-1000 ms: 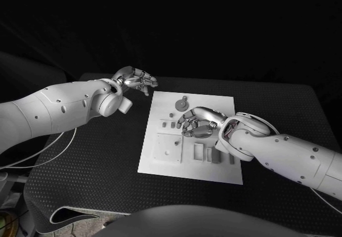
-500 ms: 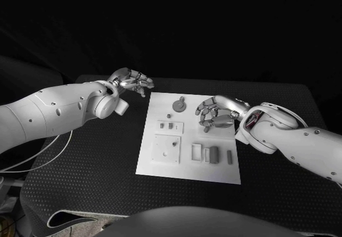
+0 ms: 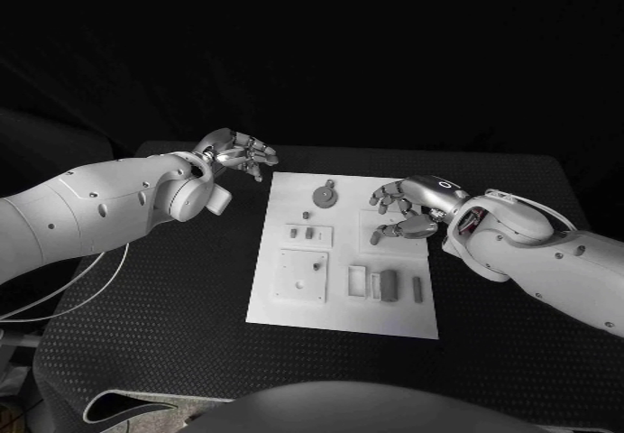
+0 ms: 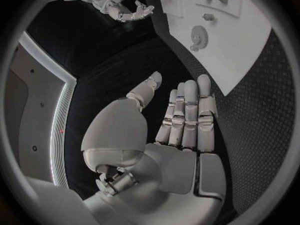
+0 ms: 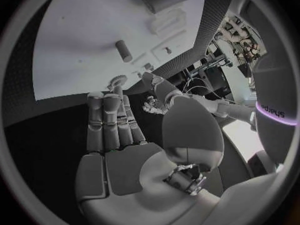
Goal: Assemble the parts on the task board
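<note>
The white task board (image 3: 341, 311) lies in the middle of the black table, with grey parts on it. A round gear-like part (image 3: 325, 192) lies near its far edge, a small peg (image 3: 307, 215) just before it. Two small blocks (image 3: 303, 234), a square plate (image 3: 305, 273) and upright bars (image 3: 379, 284) sit nearer. My right hand (image 3: 406, 209) hovers over the board's far right part and holds nothing. In the right wrist view its fingers (image 5: 112, 125) are stretched out above the board (image 5: 75, 50). My left hand (image 3: 238, 152) hangs off the board's far left corner with straight, empty fingers (image 4: 184, 117).
The black mat (image 3: 169, 325) spreads wide on both sides of the board. A white cable (image 3: 78, 280) hangs under my left arm at the table's left edge. In the left wrist view the gear (image 4: 199, 35) and my right hand (image 4: 115, 5) lie beyond my fingers.
My right hand has drawn back from the board's middle toward its far right edge, uncovering part of a flat plate. My left hand has stayed about where it was.
</note>
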Controlling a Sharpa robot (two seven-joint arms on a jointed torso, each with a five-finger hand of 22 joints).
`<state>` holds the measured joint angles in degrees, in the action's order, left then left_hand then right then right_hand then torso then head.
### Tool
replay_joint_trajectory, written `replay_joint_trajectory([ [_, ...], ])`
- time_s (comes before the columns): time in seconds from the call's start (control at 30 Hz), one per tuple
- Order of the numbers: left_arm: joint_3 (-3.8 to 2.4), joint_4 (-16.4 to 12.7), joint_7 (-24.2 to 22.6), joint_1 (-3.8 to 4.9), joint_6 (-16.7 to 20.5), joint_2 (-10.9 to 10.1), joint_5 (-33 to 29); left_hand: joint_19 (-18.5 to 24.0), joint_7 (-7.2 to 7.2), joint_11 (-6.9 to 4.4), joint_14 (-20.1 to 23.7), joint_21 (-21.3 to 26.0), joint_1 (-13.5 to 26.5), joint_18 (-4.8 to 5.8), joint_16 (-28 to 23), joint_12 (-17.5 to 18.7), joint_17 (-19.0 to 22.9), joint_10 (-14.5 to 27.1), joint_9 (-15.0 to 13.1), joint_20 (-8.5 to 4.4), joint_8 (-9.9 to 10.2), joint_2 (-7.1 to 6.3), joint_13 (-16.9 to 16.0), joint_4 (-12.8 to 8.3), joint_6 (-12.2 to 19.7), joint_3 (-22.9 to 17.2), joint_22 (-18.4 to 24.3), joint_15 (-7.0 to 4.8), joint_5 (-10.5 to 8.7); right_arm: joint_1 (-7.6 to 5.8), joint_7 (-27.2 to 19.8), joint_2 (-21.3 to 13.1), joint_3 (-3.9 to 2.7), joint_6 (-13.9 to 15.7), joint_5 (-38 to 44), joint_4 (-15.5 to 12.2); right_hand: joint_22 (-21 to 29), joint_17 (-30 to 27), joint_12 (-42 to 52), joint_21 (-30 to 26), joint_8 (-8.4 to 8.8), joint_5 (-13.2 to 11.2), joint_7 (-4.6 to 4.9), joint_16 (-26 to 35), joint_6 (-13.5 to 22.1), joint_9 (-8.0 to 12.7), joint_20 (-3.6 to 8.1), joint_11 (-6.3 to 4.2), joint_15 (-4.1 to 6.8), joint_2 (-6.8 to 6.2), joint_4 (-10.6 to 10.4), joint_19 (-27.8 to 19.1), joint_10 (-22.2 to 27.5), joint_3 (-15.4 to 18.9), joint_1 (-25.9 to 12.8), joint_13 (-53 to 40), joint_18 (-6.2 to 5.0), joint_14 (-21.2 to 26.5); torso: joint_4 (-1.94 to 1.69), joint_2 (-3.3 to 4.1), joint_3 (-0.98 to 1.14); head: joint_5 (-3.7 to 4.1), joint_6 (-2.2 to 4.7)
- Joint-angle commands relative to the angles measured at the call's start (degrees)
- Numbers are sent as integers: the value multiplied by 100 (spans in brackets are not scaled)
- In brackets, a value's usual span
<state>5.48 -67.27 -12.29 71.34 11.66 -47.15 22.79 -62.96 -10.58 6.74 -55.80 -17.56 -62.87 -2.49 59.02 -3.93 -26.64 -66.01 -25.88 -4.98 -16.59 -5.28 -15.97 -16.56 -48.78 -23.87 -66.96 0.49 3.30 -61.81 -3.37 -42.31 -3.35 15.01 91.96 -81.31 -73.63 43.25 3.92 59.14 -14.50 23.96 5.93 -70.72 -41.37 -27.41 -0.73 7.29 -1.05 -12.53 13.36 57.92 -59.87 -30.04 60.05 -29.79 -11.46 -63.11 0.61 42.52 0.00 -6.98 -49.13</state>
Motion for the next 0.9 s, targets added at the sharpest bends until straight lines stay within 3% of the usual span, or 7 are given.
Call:
replay_joint_trajectory([
  [0.03,0,-7,-64,5,-92,9,-17,-46,-6,-8,-58,34,6,-173,-29,-31,-10,10,7,-15,9,-43,-9,0,17,31,-10,0,-37,12,151,32,12,-6,710,43,4,6,-13,-38,33,14,1,-35,54,10,6,34,-12,-80,-41,-46,69,0,13,12,-354,48,-10,4,0,4,-6],
  [0.23,3,-5,-61,5,-98,1,-15,-49,-6,-9,-62,34,9,-173,-25,-32,-13,8,8,-16,8,-42,-10,0,17,33,-11,-1,-37,41,243,94,73,-238,999,133,2,3,-1,-41,-3,12,-23,-49,47,4,-2,47,-25,-104,-85,-53,106,-2,16,16,-354,66,-13,3,-17,9,-23],
  [0.47,4,-3,-58,5,-114,-5,-8,-51,-6,-9,-65,34,13,-173,-23,-32,-16,8,8,-16,7,-41,-11,1,16,35,-13,-2,-37,82,270,132,176,-419,1069,187,-9,0,27,-26,-100,11,45,-82,-58,-22,0,39,-18,-70,-129,-40,93,0,37,4,-354,58,-16,1,-24,0,-52],
  [0.77,4,-7,-54,5,-121,-4,-7,-53,-5,-10,-66,35,16,-173,-22,-32,-19,9,8,-17,5,-38,-12,2,16,37,-14,-2,-37,140,240,198,194,-288,1111,227,-22,-26,114,4,-258,14,141,-112,-268,-62,30,-27,45,21,-120,12,-66,4,98,-40,-354,2,-13,-2,-21,-6,-66],
  [0.9,4,-7,-57,5,-122,2,-6,-54,-5,-9,-67,35,18,-173,-21,-32,-20,10,8,-17,5,-37,-12,2,16,38,-15,-2,-37,141,224,269,210,-173,1152,278,-24,-48,154,11,-338,14,180,-108,-394,-80,47,-69,87,140,-66,38,-161,-14,174,-60,-354,-26,-9,-3,-19,-10,-67],
])
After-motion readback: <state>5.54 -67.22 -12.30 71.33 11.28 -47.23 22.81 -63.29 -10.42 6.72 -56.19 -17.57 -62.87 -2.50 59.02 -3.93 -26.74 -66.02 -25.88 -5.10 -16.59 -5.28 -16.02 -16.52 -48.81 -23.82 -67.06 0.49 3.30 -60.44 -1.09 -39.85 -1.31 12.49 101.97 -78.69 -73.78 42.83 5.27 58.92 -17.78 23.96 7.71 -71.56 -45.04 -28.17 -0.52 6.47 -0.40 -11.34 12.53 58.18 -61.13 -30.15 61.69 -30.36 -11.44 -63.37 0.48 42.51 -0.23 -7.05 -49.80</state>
